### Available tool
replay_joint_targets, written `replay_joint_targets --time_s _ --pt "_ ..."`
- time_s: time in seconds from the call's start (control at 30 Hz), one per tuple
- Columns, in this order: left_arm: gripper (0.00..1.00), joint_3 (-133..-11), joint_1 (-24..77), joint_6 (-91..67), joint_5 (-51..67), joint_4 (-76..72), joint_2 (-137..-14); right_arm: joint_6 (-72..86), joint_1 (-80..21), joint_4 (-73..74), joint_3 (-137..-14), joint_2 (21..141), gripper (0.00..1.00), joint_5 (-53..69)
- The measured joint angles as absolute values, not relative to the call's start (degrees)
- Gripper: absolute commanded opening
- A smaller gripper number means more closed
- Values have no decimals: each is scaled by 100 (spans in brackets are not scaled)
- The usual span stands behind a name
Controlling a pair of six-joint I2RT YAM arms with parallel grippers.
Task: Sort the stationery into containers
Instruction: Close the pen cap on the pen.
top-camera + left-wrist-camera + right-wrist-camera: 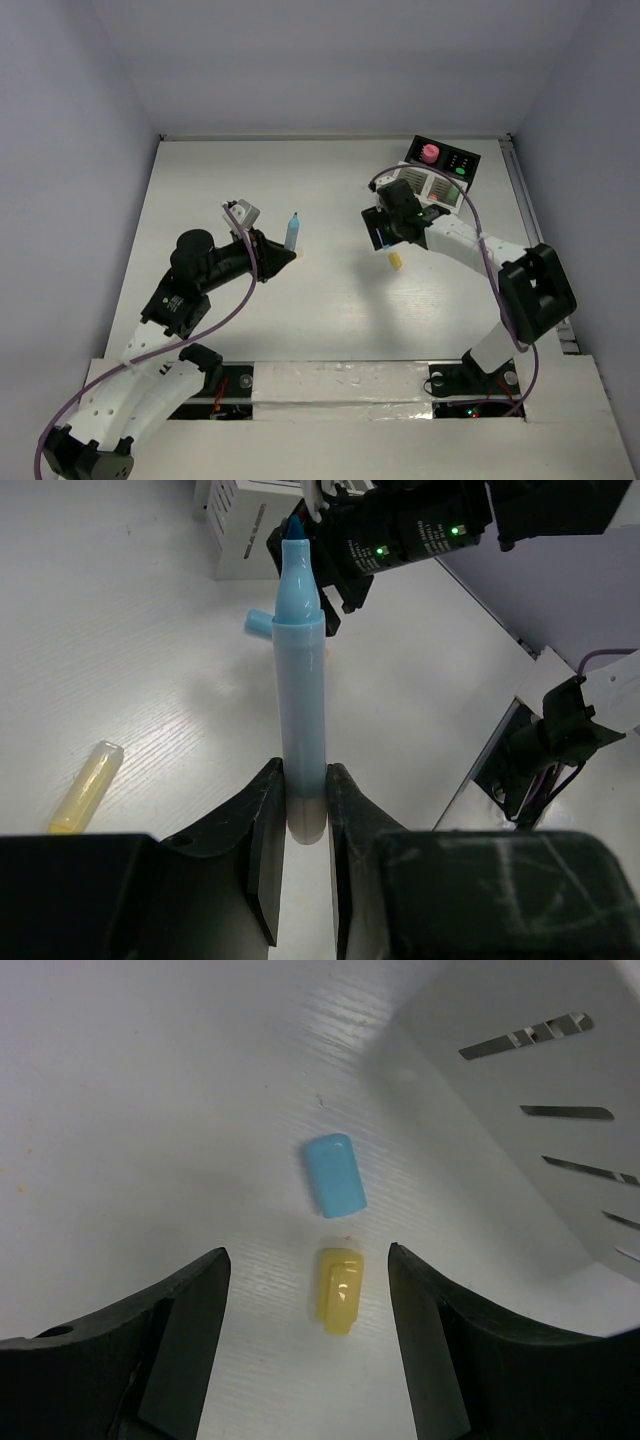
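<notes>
On the left side of the desk (330, 320), the left tool (297, 815) is pinching the blue pen (298, 700) tight at its bottom end. The pen is standing upright in the tool, with its tip pointing up. The pen is looking light, hard and smooth, so with such a low hold it could be slipping or tipping. A hold nearer its middle would likely be steadier.

Over by the white slatted box (540, 1110), the right tool (305, 1260) is hanging wide open and holding nothing. A yellow chunk (338, 1290) is lying on the desk between its two fingers. A blue chunk (335, 1174) is lying just past it, not touching. Both chunks are looking small, light and stiff, with round shiny sides. They are probably easiest to take across their narrow sides, squeezing gently so they are not popping out. The black box (455, 160) is sitting right against the white one.
</notes>
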State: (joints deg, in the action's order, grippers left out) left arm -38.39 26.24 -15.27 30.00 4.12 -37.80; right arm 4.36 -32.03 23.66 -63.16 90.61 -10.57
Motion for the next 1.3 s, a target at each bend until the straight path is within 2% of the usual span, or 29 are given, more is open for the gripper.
replay_joint_targets --time_s 0.57,0.7,0.77,0.83,0.87,0.93,1.0,1.3 --pt "0 -3839 2624 -1527 3024 410 -3780 -220 -2777 2091 -6792 10495 57 -545" --pt "0 -3839 2624 -1525 3024 410 -3780 -239 -2738 2005 -6890 10715 48 -489" --pt "0 -3839 2624 -1527 3024 410 -3780 -237 -2733 1933 -6921 10768 38 -460" --pt "0 -3839 2624 -1527 3024 410 -3780 -217 -2733 1898 -6941 10798 37 -408" --pt "0 -3839 2624 -1527 3024 410 -3780 -211 -2733 1890 -6945 10801 31 -399" --pt "0 -3839 2624 -1527 3024 410 -3780 -183 -2733 1876 -6945 10803 29 -375" --pt "0 -3839 2624 -1527 3024 410 -3780 -161 -2733 1874 -6945 10803 18 -338" --pt "0 -3839 2624 -1525 3024 408 -3804 137 -2733 1782 -6943 10796 0 -139"
